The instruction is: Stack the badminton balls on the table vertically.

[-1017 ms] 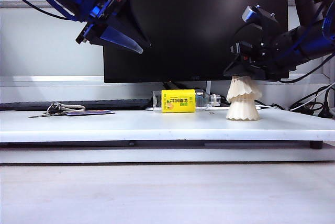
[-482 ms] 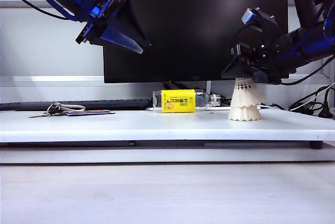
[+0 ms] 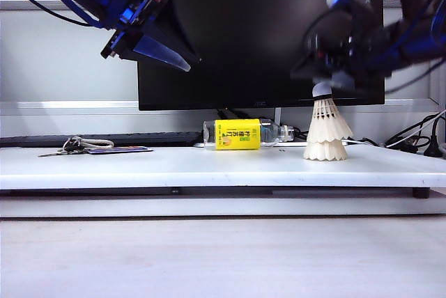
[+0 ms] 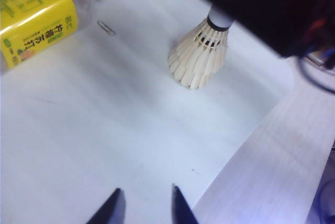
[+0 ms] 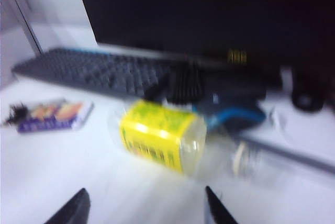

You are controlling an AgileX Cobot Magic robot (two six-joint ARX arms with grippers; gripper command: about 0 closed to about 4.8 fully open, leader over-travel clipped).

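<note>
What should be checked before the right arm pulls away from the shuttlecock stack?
1. Shuttlecock stack upright on the table: ok.
2. Right tool jaws open, nothing between them: ok.
3. Right tool clear of the top cork: cannot tell; exterior view blurred.
4. Left tool holds nothing, raised apart from the stack: ok.
5. Bottle lying apart from the stack: ok.

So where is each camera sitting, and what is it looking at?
Exterior view: low in front of the table, facing the monitor; both arms show, left gripper raised, right gripper above the stacked badminton balls.
Left wrist view: looks down at the badminton balls and bottle; open fingertips show.
Right wrist view: faces bottle, keyboard; wide-open fingertips show.
All share the bottle.
</note>
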